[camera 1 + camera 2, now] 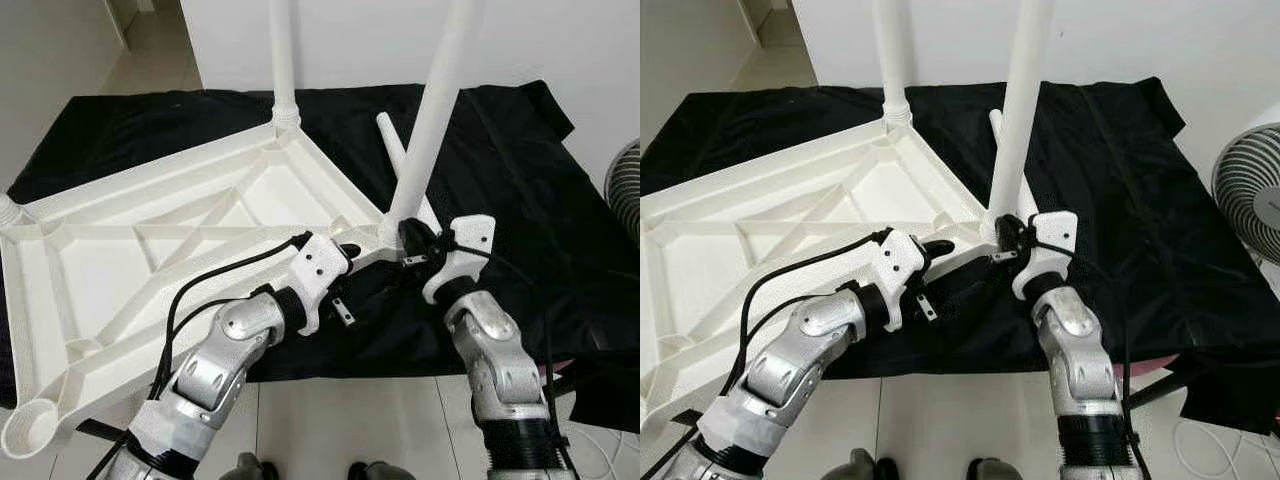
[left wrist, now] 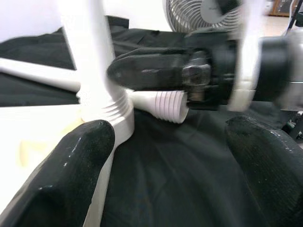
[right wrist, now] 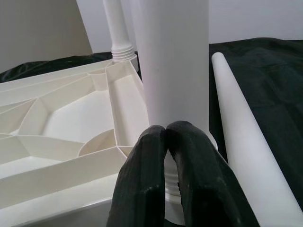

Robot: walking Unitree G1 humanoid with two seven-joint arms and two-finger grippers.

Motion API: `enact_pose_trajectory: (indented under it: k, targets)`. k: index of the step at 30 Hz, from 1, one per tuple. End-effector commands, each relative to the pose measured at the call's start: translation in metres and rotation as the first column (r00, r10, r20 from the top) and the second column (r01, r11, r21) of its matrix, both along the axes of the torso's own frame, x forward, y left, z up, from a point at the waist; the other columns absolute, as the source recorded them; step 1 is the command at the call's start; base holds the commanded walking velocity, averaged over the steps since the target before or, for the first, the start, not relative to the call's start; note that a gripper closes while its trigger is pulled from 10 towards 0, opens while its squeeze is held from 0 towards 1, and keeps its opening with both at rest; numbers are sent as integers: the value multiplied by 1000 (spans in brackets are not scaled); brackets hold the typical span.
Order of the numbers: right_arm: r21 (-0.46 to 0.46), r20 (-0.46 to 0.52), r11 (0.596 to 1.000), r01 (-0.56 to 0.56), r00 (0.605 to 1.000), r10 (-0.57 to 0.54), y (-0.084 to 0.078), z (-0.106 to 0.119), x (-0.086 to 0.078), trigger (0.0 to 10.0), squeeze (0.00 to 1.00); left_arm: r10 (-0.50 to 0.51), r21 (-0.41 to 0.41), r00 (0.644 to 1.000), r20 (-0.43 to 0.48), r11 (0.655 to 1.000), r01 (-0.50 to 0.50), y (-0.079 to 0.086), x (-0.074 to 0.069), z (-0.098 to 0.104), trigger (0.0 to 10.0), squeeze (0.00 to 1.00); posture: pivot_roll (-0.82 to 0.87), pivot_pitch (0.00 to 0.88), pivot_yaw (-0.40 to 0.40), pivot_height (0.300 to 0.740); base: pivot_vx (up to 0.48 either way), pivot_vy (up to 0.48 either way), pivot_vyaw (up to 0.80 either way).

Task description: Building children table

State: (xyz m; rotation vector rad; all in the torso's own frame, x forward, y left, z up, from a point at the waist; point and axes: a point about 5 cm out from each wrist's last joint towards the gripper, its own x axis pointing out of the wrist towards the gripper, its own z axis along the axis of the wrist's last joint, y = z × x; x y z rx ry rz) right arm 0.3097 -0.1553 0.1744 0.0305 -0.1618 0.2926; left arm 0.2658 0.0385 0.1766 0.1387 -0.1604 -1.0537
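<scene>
An upturned white plastic table top lies on a black cloth. One white leg stands in the far corner socket. Another leg stands tilted in the near right corner socket. My right gripper is at that leg's base, its two fingers shut together and pressed against the ribbed foot of the leg. Just left of the same corner is my left gripper, its fingers open wide, one beside the socket. A loose leg lies on the cloth behind.
A round socket at the table top's near left corner stands empty. A floor fan stands at the right, past the cloth's edge. Pale floor and my feet lie below the table's front edge. A white wall runs behind.
</scene>
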Motion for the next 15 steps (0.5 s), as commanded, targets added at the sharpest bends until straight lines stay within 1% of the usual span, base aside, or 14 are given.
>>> enact_pose_trajectory:
  k: [1,2,3,6,7,9,10,12,15]
  targets:
    - [7,18,1000,9,1000,-10,-4,3,4,10000,0,-9,12,1000,8,1000,9,1,-1,2,10000,0,-112,103,36,740,0,0,0]
    - [5,27,1000,17,999,-17,-6,6,10,10000,0,-9,10,1000,12,1000,9,1,-1,3,10000,0,-113,105,36,740,0,0,0]
    - [5,27,1000,17,999,-17,-6,6,10,10000,0,-9,10,1000,12,1000,9,1,-1,3,10000,0,-113,105,36,740,0,0,0]
    - [12,48,999,48,998,-48,-12,15,30,10000,0,-9,6,1000,18,1000,9,0,-1,6,10000,0,-113,104,41,740,0,0,0]
    - [12,48,999,48,998,-48,-12,15,30,10000,0,-9,6,1000,18,1000,9,0,-1,6,10000,0,-113,104,41,740,0,0,0]
    - [13,49,998,65,997,-65,-16,20,45,10000,0,-15,2,1000,22,1000,15,-1,-3,9,10000,0,-113,104,41,740,0,0,0]
    - [13,49,998,65,997,-65,-16,20,45,10000,0,-15,2,1000,22,1000,15,-1,-3,9,10000,0,-113,104,41,740,0,0,0]
    - [11,49,998,68,996,-69,-19,25,57,10000,0,-18,-1,1000,26,1000,18,-2,-4,11,10000,0,-115,109,46,740,0,0,0]
    - [20,43,998,63,997,-64,-21,28,66,10000,0,-12,-1,1000,25,1000,12,-2,-5,12,10000,0,-117,112,47,740,0,0,0]
